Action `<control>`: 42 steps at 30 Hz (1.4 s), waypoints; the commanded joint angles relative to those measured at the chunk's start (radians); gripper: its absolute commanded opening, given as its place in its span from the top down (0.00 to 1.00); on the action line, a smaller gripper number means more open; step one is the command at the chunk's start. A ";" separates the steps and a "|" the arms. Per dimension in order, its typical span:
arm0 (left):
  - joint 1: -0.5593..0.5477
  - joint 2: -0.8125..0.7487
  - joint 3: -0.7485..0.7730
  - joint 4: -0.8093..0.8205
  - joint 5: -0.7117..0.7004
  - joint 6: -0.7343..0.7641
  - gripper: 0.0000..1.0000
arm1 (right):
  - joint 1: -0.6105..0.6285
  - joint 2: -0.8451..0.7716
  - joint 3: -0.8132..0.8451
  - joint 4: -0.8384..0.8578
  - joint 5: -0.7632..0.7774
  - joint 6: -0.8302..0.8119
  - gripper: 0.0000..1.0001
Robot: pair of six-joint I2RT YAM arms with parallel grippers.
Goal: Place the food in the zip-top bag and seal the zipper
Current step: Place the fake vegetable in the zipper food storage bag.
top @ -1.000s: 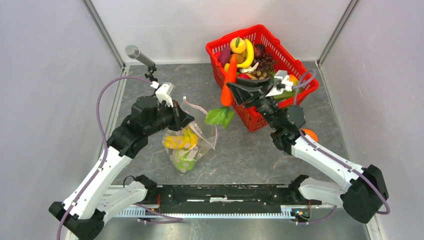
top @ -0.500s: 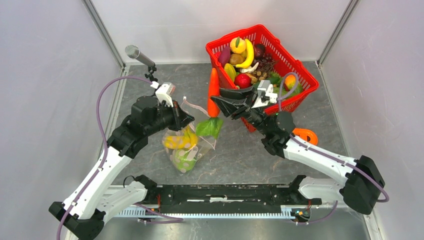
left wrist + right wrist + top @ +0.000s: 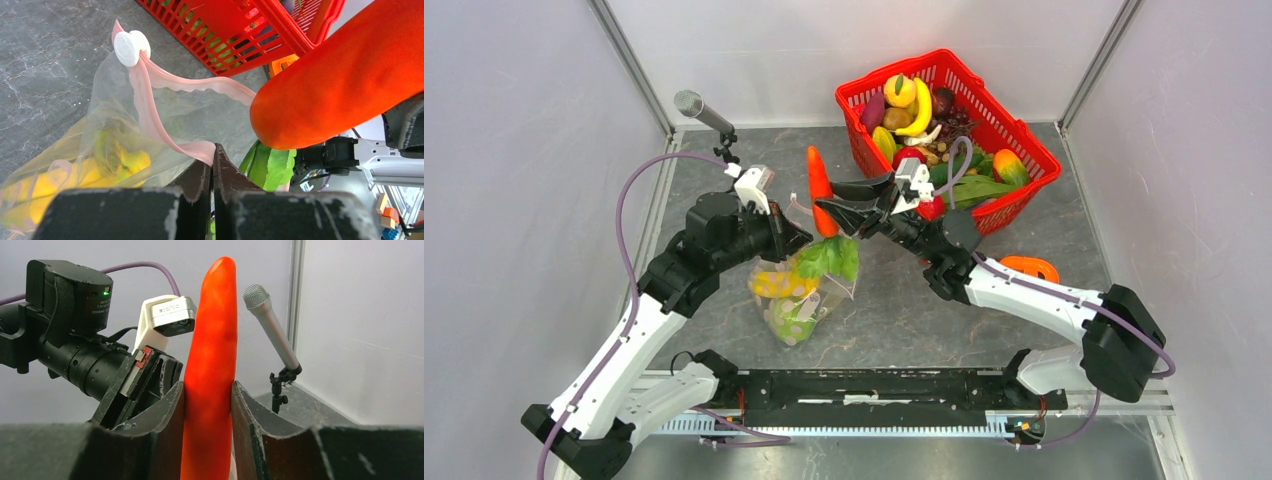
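Observation:
My left gripper [image 3: 800,237] [image 3: 214,150] is shut on the pale pink zipper [image 3: 150,102], holding the mouth of the zip-top bag [image 3: 816,300] up. Inside the clear bag lie a yellow banana bunch [image 3: 776,284] and a white-green cauliflower [image 3: 792,322]. My right gripper [image 3: 826,216] [image 3: 207,386] is shut on an orange carrot [image 3: 820,182] [image 3: 212,335] around its middle. The carrot's tip points away and its green leaves [image 3: 830,257] [image 3: 270,167] hang right at the bag's mouth, beside my left fingers. More food fills the red basket [image 3: 1036,157].
The red mesh basket stands at the back right, close behind my right arm. A microphone [image 3: 703,111] on a small stand sits at the back left. An orange object [image 3: 1030,267] lies on the table just behind my right forearm.
My right arm has swung left from the basket, carrying the carrot over to the bag's mouth. My left arm and the bag have stayed put.

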 commanded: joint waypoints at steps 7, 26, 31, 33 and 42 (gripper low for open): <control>0.005 -0.055 0.020 0.044 0.012 -0.022 0.98 | 0.006 -0.054 -0.156 -0.064 -0.005 -0.256 1.00; 0.005 -0.065 0.014 0.070 -0.002 -0.043 0.98 | 0.011 -0.107 -0.007 -0.587 -0.027 -0.321 0.77; 0.004 -0.064 0.015 0.071 -0.012 -0.044 0.98 | 0.011 -0.101 0.058 -0.694 -0.020 -0.319 0.57; 0.005 -0.063 0.013 0.071 -0.015 -0.044 0.98 | 0.011 -0.118 0.045 -0.668 -0.052 -0.323 0.53; 0.005 -0.054 0.011 0.072 -0.010 -0.043 0.98 | 0.011 -0.107 0.082 -0.606 -0.073 -0.277 0.38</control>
